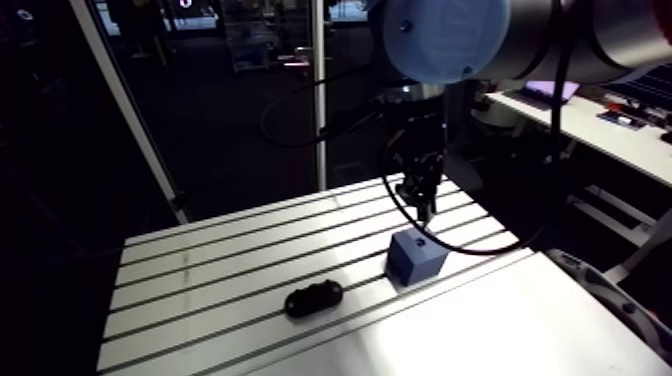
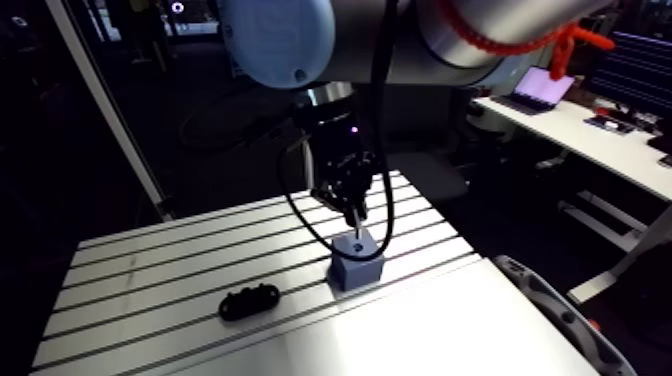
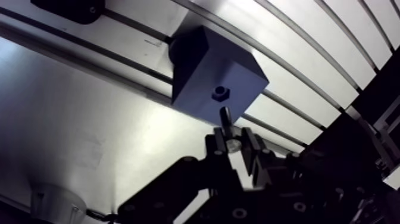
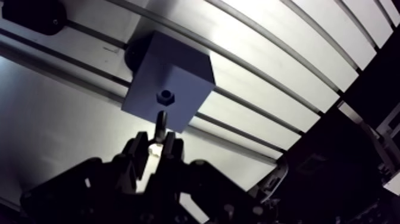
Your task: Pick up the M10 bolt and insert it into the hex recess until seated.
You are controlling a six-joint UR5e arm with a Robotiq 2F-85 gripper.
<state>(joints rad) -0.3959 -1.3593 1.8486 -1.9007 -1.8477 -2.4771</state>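
Note:
A blue block (image 3: 208, 74) stands on the slotted table (image 1: 230, 250), with a small hex recess (image 3: 221, 93) in its top face. My gripper (image 3: 236, 145) hangs just above the block and is shut on the bolt (image 3: 225, 117), a dark shank pointing down toward the block. The bolt's tip sits a little short of the recess and slightly beside it, not touching the block. In the arm view the gripper (image 2: 350, 208) comes down over the block (image 2: 356, 262).
A black oblong fixture (image 1: 314, 298) lies on the table some way from the block, seen past the block in the wrist view (image 3: 71, 9). A smooth light plate (image 1: 500, 330) covers the table's near part.

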